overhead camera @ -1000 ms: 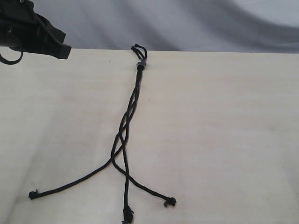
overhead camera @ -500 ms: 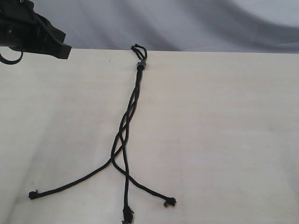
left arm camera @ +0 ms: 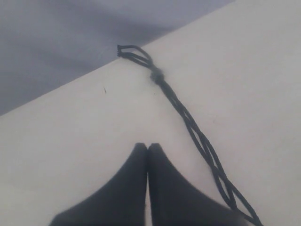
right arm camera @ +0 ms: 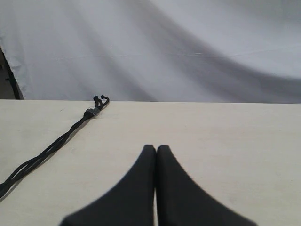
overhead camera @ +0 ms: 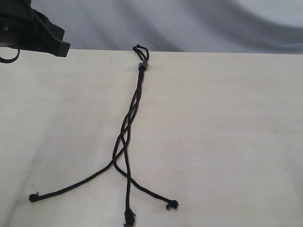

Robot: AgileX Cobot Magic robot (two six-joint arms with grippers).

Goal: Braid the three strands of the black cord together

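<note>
The black cord (overhead camera: 134, 106) looks half braided, three strands (overhead camera: 127, 189) loose at lower centre; left hand (left arm camera: 147, 148) and right hand (right arm camera: 155, 149) sit pinched empty; next, draw the left hand back.

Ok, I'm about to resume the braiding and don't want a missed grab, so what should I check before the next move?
1. Left pincer open for a grasp: not ok, shut and empty.
2. Right pincer open: not ok, shut and empty.
3. Three strands with tips spread apart on the table: ok.
4. Knot held fast at the far table edge: cannot tell.
5. Braid finished: not ok; the black cord is crossed loosely only in its upper part.
</note>
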